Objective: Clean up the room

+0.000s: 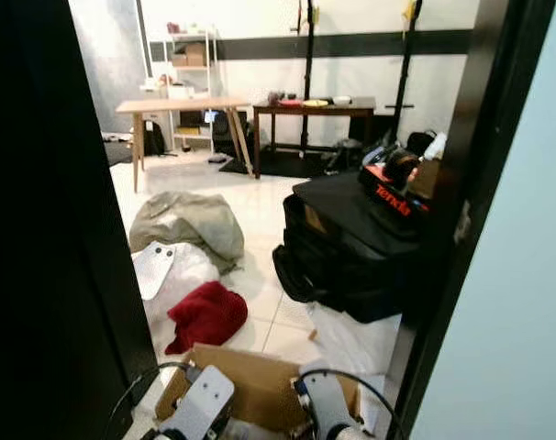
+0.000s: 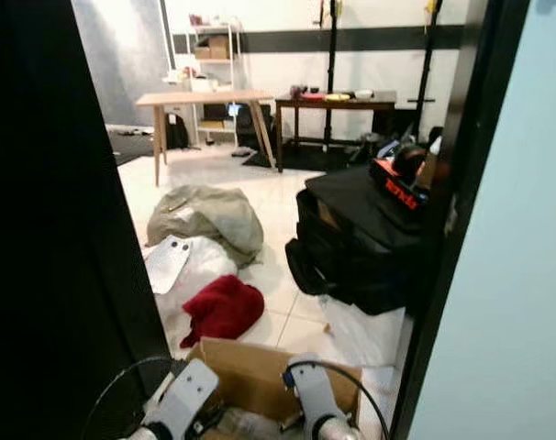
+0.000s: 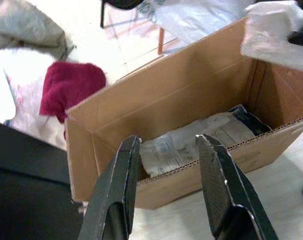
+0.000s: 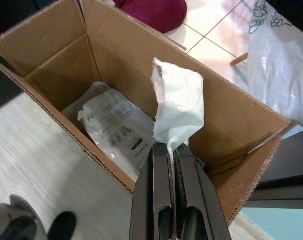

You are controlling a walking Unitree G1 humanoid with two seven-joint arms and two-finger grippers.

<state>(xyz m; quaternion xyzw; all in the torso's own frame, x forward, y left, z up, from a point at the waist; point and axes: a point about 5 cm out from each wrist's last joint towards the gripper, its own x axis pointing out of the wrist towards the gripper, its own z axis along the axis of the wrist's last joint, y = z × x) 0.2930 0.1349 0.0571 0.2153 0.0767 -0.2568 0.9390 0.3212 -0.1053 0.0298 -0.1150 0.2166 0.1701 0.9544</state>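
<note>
2 grippers hang over an open cardboard box [image 4: 116, 65] that stands on the floor in a doorway, at the robot's feet. The right gripper [image 4: 169, 150] has its fingers pinched tight on the lower corner of a crumpled white paper towel [image 4: 177, 107], which stands up from the fingertips directly above the box's open top; held there, it would likely fall inside once let go. A flat white plastic packet [image 4: 114, 130] lies on the bottom of the box, so the box appears to serve as the bin for collected litter. The left gripper [image 3: 166, 150] sits just outside the box's near wall with its fingers spread apart and nothing between them, probably kept free for the next pickup.

Beyond the box the room is not yet tidy: a dark red cloth [image 1: 207, 314] lies on the tiles near the box, a grey-green bundle of fabric [image 1: 188, 223] further in, white plastic sheeting [image 1: 182, 275] between them, and a black bag [image 1: 351, 252] with gear piled on top to the right. Most of the cleanup looks to be ahead.
</note>
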